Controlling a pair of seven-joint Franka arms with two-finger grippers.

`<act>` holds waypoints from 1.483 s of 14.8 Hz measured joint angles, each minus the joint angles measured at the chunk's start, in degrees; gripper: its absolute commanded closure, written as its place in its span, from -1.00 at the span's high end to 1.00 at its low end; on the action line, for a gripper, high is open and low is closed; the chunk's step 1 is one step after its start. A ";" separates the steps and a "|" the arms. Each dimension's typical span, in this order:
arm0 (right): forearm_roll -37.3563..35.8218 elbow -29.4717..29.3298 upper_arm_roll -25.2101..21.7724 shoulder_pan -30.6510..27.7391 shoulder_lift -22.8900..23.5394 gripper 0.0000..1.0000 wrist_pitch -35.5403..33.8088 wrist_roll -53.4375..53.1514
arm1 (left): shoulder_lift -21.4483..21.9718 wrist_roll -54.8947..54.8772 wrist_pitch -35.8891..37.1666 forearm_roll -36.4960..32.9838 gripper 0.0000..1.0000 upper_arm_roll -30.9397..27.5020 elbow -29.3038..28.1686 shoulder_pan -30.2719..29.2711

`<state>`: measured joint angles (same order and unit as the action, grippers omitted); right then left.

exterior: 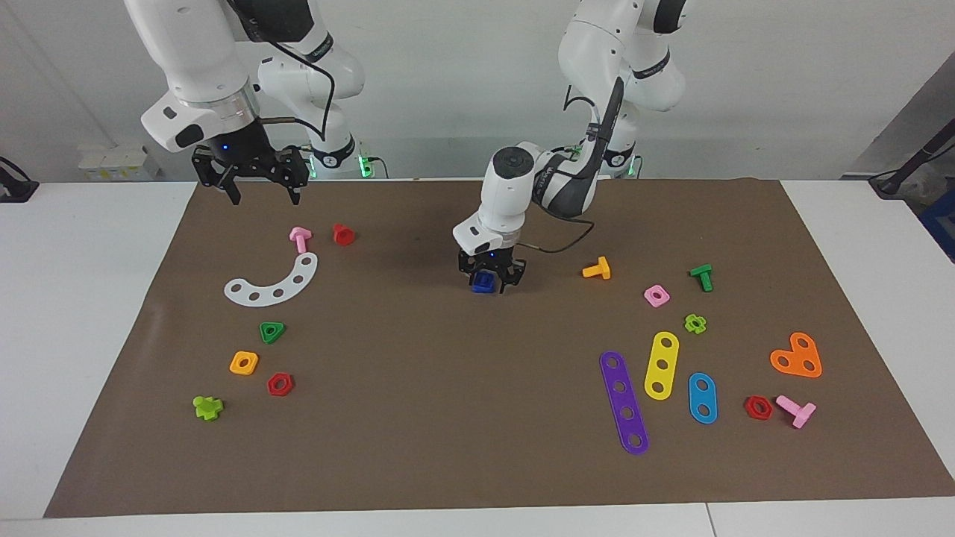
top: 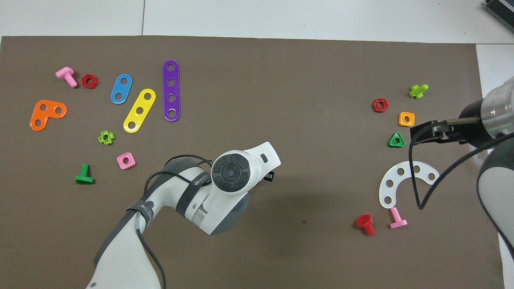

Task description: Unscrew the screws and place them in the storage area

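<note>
My left gripper [exterior: 490,283] is down at the mat's middle, around a small blue piece [exterior: 483,282]. The piece looks square with a dark hollow, and I cannot tell whether it is the blue screw, the blue nut, or both joined. In the overhead view the left arm's wrist [top: 231,172] covers the gripper and the blue piece. My right gripper [exterior: 265,195] hangs open and empty, raised over the mat at the right arm's end; it also shows in the overhead view [top: 426,132].
Toward the right arm's end lie a white curved strip [exterior: 272,283], a red bolt [exterior: 343,234] and several nuts. Toward the left arm's end lie an orange bolt [exterior: 597,269], a green bolt [exterior: 702,277], a purple strip [exterior: 624,403], other flat strips and nuts.
</note>
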<state>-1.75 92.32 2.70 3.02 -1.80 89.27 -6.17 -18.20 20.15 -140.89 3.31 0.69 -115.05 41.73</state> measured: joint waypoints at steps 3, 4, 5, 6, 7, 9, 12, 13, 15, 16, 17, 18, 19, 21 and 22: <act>0.00 0.00 -0.08 -0.19 0.00 1.00 0.00 0.00 | 0.00 -0.03 0.00 0.00 -0.24 0.16 -0.01 0.19; 0.00 0.00 -0.08 -0.19 0.00 1.00 0.00 0.00 | 0.00 -0.04 0.01 0.00 -0.48 0.16 -0.01 0.23; 0.00 0.00 -0.08 -0.19 0.00 1.00 0.00 0.00 | 0.03 -0.07 0.03 -0.01 -0.80 0.16 -0.01 0.25; 0.00 0.00 -0.08 -0.19 0.00 1.00 0.00 0.00 | 0.05 -0.08 0.04 -0.01 -0.99 0.17 -0.02 0.27; 0.00 0.00 -0.08 -0.19 -0.01 1.00 0.00 0.00 | 0.06 -0.08 0.04 -0.01 -1.00 0.17 -0.02 0.29; 0.00 0.00 -0.07 -0.18 -0.02 1.00 0.03 0.00 | 0.06 -0.08 0.04 -0.01 -1.00 0.17 -0.02 0.33; 0.00 0.00 -0.02 -0.14 -0.04 1.00 0.07 0.00 | 0.06 -0.08 0.32 -0.01 -1.00 0.16 0.13 0.33; 0.00 0.00 0.02 -0.11 -0.04 1.00 0.11 0.00 | 0.06 -0.08 0.63 -0.01 -1.00 0.14 0.45 0.33; 0.02 0.03 0.13 0.16 -0.04 1.00 0.82 0.00 | 0.08 -0.08 3.34 -0.01 -1.00 0.06 2.51 0.33; 0.02 0.10 0.21 0.34 -0.04 1.00 1.23 0.00 | 0.11 -0.08 5.53 -0.01 -1.00 -0.04 4.15 0.33; 0.03 0.23 0.35 0.42 -0.03 1.00 1.46 0.00 | 0.15 -0.08 7.70 -0.01 -1.00 -0.18 5.94 0.31; 0.08 0.48 0.48 0.63 -0.03 0.99 1.86 0.00 | 0.21 -0.08 9.66 -0.01 -1.00 -0.29 7.69 0.24; 0.10 1.00 0.52 1.24 -0.03 0.99 2.81 0.00 | 0.34 -0.08 11.25 -0.01 -1.00 -0.40 9.19 0.13; 0.10 3.23 0.61 2.66 -0.03 0.98 6.51 -0.06 | 0.80 -0.02 13.62 -0.01 -1.00 -0.94 11.37 -0.34; 0.11 4.80 0.68 3.24 -0.06 0.98 8.72 -0.08 | 1.05 -0.01 14.22 -0.01 -1.00 -1.24 12.10 -1.24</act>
<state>-1.64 97.11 3.37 6.26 -1.86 97.98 -6.25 -17.15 20.14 -126.67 3.30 -0.55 -102.96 40.49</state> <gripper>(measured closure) 0.004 0.542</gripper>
